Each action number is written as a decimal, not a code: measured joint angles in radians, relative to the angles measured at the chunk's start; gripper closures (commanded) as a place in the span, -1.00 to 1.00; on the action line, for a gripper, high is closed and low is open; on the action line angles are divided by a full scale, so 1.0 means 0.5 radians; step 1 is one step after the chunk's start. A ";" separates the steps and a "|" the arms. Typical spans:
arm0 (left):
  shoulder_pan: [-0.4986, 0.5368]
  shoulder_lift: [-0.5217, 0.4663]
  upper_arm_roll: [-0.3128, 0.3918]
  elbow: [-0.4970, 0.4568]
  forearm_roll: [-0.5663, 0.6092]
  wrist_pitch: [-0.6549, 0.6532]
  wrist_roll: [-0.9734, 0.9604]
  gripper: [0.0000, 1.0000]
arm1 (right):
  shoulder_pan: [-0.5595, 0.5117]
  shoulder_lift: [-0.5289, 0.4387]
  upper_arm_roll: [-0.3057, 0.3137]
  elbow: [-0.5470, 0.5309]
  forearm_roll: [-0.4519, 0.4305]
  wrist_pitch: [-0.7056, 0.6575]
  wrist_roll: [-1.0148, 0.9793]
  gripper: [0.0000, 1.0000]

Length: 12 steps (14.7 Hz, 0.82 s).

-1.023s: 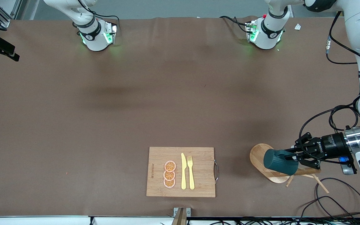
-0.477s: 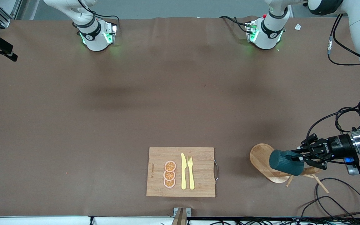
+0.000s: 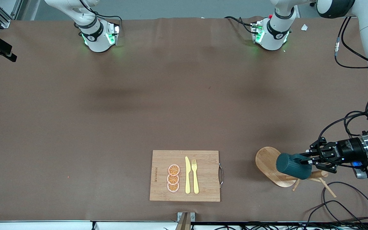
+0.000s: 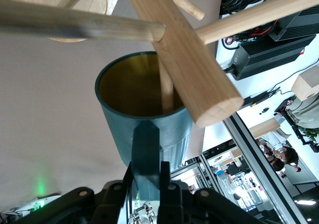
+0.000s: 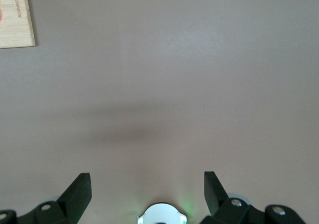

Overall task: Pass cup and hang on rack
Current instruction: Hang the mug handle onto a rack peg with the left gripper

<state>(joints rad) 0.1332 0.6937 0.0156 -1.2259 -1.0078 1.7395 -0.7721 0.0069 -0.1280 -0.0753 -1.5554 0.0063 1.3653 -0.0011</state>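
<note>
Left gripper (image 3: 308,161) clamped teal ribbed cup (image 3: 293,165) by handle, cup on its side over wooden mug rack (image 3: 268,163), peg inside cup mouth. Right gripper (image 5: 147,189) waited above bare table (image 3: 139,105), jaws spread wide, holding nothing.

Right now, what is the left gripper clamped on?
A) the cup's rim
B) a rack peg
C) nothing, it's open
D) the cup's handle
D: in the left wrist view the left gripper is shut on the loop handle of the teal cup, whose mouth faces the wooden rack, with one peg reaching into the cup.
</note>
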 measured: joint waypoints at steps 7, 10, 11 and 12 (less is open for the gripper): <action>0.026 0.035 0.001 0.000 -0.056 0.000 0.018 0.98 | 0.000 0.001 -0.001 -0.004 -0.032 0.015 0.000 -1.00; 0.035 0.036 0.001 0.000 -0.056 0.000 0.018 0.96 | -0.001 0.002 -0.002 -0.005 -0.038 0.015 0.000 -1.00; 0.035 0.036 0.001 0.000 -0.056 0.000 0.018 0.95 | -0.001 0.002 -0.002 -0.006 -0.038 0.015 0.000 -1.00; 0.035 0.036 0.001 0.000 -0.056 0.000 0.018 0.95 | -0.001 0.003 -0.001 -0.007 -0.039 0.015 -0.001 -1.00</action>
<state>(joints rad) 0.1507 0.7117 0.0161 -1.2260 -1.0358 1.7395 -0.7631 0.0067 -0.1263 -0.0759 -1.5589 -0.0130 1.3727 -0.0015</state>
